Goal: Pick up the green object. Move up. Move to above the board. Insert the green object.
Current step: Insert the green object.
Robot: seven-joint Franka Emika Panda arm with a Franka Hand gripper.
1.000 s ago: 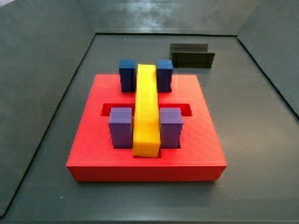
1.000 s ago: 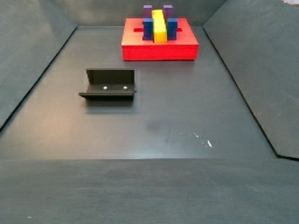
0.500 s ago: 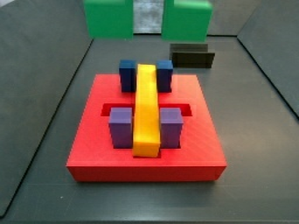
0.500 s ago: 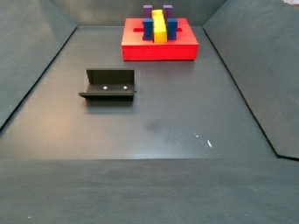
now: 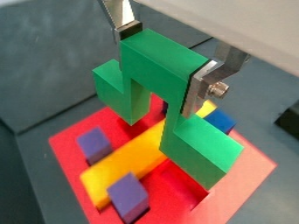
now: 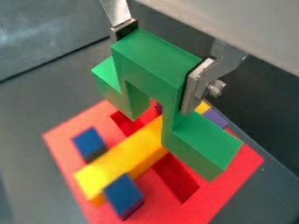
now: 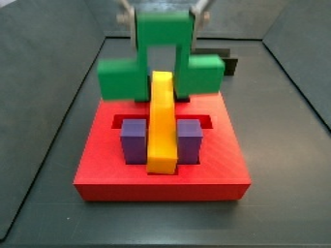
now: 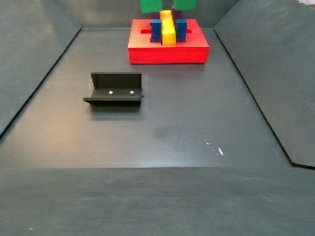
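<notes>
My gripper [image 5: 163,59] is shut on the taller middle cube of the green object [image 5: 158,83], with a silver finger on each side; both wrist views show this [image 6: 152,74]. The green object [image 7: 158,60] hangs just above the far part of the red board [image 7: 116,174], straddling the far end of the long yellow bar [image 7: 162,121]. Two purple blocks [image 7: 135,140] stand beside the bar near the front. In a side view the board [image 8: 169,51] is far away and only the green object's lower part [image 8: 157,5] shows at the frame's top edge.
The dark fixture [image 8: 114,89] stands on the grey floor to the left of the middle and also shows behind the board [image 7: 230,64]. Dark walls enclose the floor on the sides and at the back.
The green object, held in my gripper, has come down from the top of the frame to just above the board's far half, hiding the two far blue blocks.
</notes>
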